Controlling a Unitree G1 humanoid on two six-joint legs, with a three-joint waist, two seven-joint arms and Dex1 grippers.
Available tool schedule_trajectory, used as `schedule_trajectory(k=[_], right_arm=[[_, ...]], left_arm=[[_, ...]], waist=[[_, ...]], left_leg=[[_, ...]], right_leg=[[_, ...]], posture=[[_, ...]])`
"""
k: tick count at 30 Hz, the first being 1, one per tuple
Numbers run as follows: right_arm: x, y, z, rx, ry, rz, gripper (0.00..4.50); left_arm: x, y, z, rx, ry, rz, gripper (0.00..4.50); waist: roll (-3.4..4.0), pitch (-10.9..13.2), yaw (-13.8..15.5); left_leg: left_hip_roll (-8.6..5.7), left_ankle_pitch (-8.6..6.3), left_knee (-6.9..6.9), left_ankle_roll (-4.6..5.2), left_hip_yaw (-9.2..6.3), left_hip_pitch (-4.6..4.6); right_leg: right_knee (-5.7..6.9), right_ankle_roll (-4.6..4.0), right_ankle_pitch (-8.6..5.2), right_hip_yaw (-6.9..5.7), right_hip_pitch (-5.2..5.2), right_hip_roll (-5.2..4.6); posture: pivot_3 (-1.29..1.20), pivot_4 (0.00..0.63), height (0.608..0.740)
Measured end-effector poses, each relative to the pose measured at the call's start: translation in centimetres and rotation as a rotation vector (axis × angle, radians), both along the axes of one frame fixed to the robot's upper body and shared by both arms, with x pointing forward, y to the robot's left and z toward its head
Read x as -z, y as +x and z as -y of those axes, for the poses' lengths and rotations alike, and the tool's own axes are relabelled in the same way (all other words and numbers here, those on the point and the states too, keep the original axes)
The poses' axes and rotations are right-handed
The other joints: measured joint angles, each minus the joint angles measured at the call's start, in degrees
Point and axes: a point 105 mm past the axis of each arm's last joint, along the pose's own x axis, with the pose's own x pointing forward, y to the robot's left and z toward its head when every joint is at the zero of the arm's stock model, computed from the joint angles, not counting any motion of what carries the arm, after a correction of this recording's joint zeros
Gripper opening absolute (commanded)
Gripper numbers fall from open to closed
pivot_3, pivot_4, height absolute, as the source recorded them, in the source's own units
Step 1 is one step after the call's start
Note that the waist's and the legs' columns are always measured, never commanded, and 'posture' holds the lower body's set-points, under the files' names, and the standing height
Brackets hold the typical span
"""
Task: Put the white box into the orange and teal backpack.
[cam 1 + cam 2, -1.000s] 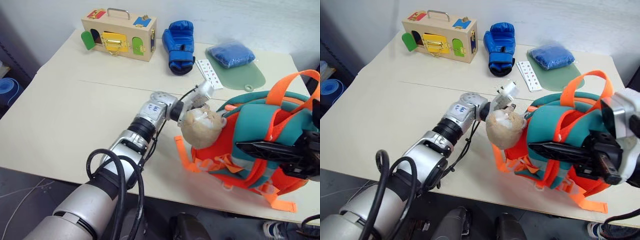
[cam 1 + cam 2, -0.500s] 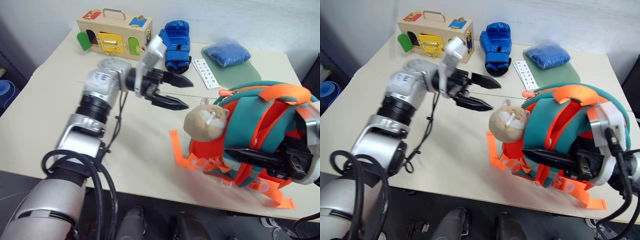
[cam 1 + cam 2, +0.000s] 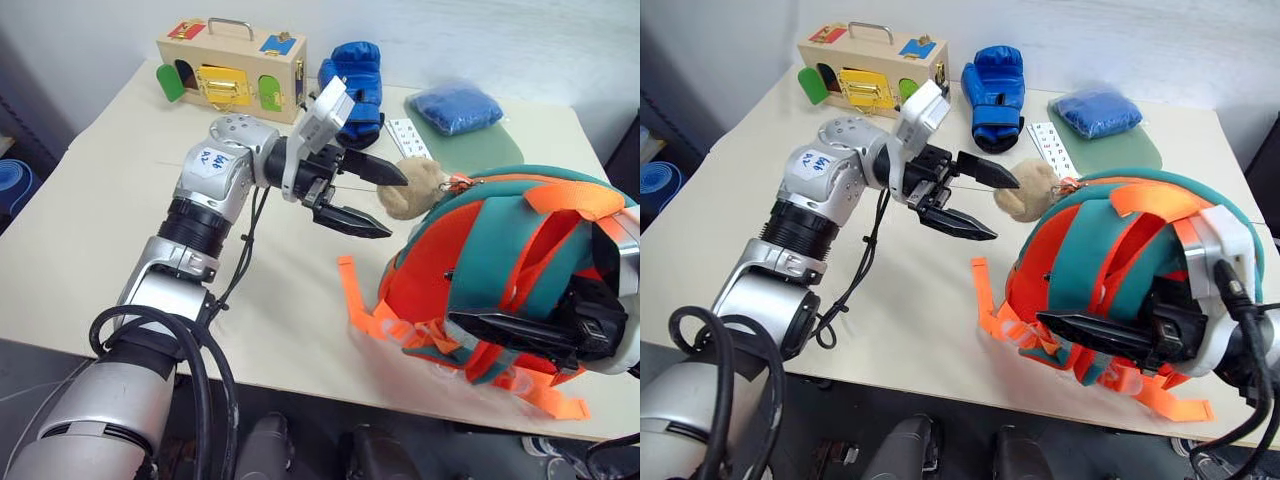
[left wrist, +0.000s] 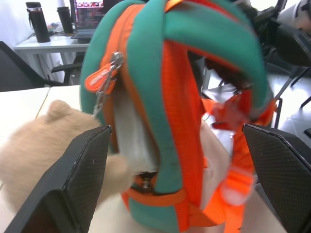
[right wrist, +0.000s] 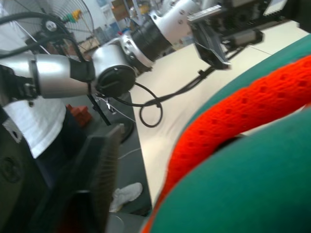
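Observation:
The orange and teal backpack stands bulging at the table's right front, straps over its top. Its tan plush animal hangs at its far left side. My left gripper hovers open and empty just left of the plush, pointing at the backpack. In the left wrist view the backpack's zip gap is open and a white surface shows inside; I cannot tell whether that is the white box. My right gripper lies against the backpack's near side, with fabric right in front of it.
At the back of the table stand a wooden latch box, a blue boxing glove, a narrow white card strip and a blue bag on a green mat. The table's left half is bare.
My left gripper drew back from the backpack's opening, rose to the left and opened wide. The backpack shifted a little, and the plush now sits on its far side.

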Motion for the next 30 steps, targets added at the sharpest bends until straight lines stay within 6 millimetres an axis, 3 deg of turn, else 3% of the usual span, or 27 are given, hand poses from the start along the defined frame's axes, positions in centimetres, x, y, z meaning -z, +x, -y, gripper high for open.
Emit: schedule_trajectory(k=[5,10,20,23,26,30], right_arm=[[-0.3,-0.7,0.1,-0.011,0.016,-0.013,0.1],[-0.2,-1.0,0.1,-0.004,0.01,-0.017,0.04],[0.1,-1.5,-0.3,-0.009,-0.003,-0.023,0.04],[0.1,-1.6,-0.3,-0.01,0.001,-0.025,0.0],[0.0,-1.6,-0.2,0.0,0.001,-0.022,0.0],[0.1,-1.5,0.2,0.033,0.014,-0.026,0.0]], left_arm=[[-1.2,1.6,-0.4,-0.063,-0.044,0.032,4.5],[-1.3,2.5,-0.4,-0.099,-0.022,0.065,4.5],[2.6,2.5,2.7,-0.057,0.103,0.132,4.5],[3.0,2.9,3.1,-0.091,0.118,0.165,3.98],[2.8,3.7,3.0,-0.15,0.12,0.195,3.11],[-0.8,4.5,1.9,-0.225,0.079,0.262,2.11]], waist=[[0.0,0.0,0.29],[0.0,0.0,0.41],[-0.01,0.0,0.39],[-0.01,0.0,0.38],[-0.02,0.01,0.39],[-0.03,0.01,0.34]], left_leg=[[0.0,-0.01,0.0,0.02,0.04,-0.02],[-0.01,-0.01,0.01,0.02,0.04,-0.02],[-0.01,-0.01,0.0,0.02,0.04,-0.02],[-0.01,-0.01,0.0,0.02,0.06,-0.02],[-0.01,-0.01,0.0,0.02,0.06,-0.04],[-0.01,-0.01,-0.02,0.02,0.07,-0.07]], right_leg=[[-0.02,0.0,0.0,0.01,0.0,-0.02],[-0.03,0.0,0.0,0.01,0.0,-0.04],[0.0,0.0,0.0,-0.01,-0.02,-0.02],[-0.01,0.0,0.0,0.0,-0.02,-0.03],[-0.01,0.0,0.0,-0.01,-0.03,-0.03],[0.0,0.0,0.0,-0.01,-0.08,-0.03]], posture=[[0.0,0.15,0.74],[0.0,0.15,0.74],[0.0,0.15,0.74],[0.0,0.15,0.74],[0.0,0.15,0.74],[0.0,0.15,0.74]])
